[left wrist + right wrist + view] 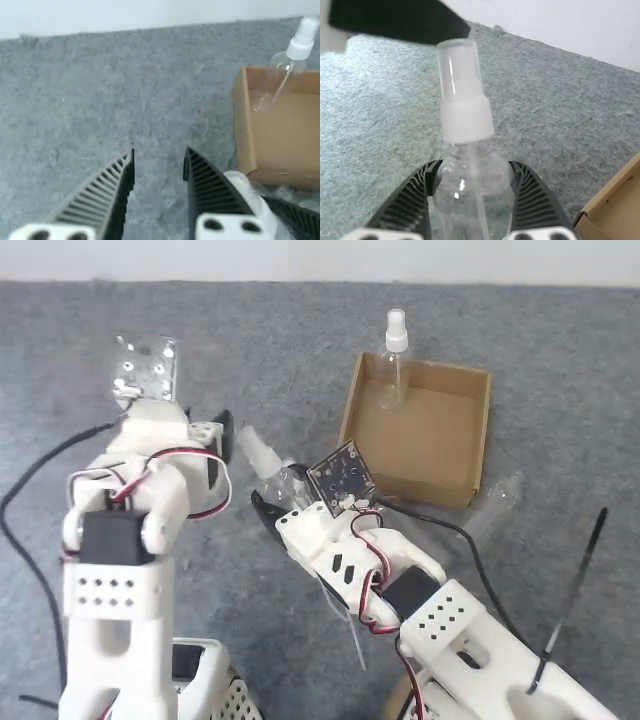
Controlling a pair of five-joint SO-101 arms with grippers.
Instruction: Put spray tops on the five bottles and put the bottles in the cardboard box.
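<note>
My right gripper [473,175] is shut on a clear bottle [470,192] with a white spray top [464,112] on it; in the high view this bottle [272,472] points away from the right gripper [283,496] toward the left arm. My left gripper [158,167] is open above the grey carpet with nothing between its fingers, and the held bottle's top [241,184] lies just beside one finger. In the high view the left gripper [222,436] is just left of the held bottle. The cardboard box [470,430] holds one upright bottle with a spray top [395,360].
A clear bottle [497,504] lies on the carpet at the box's near right corner. A black strap [578,580] sticks up at the right. A white basket [212,682] sits at the bottom edge. Open carpet lies left of and behind the box.
</note>
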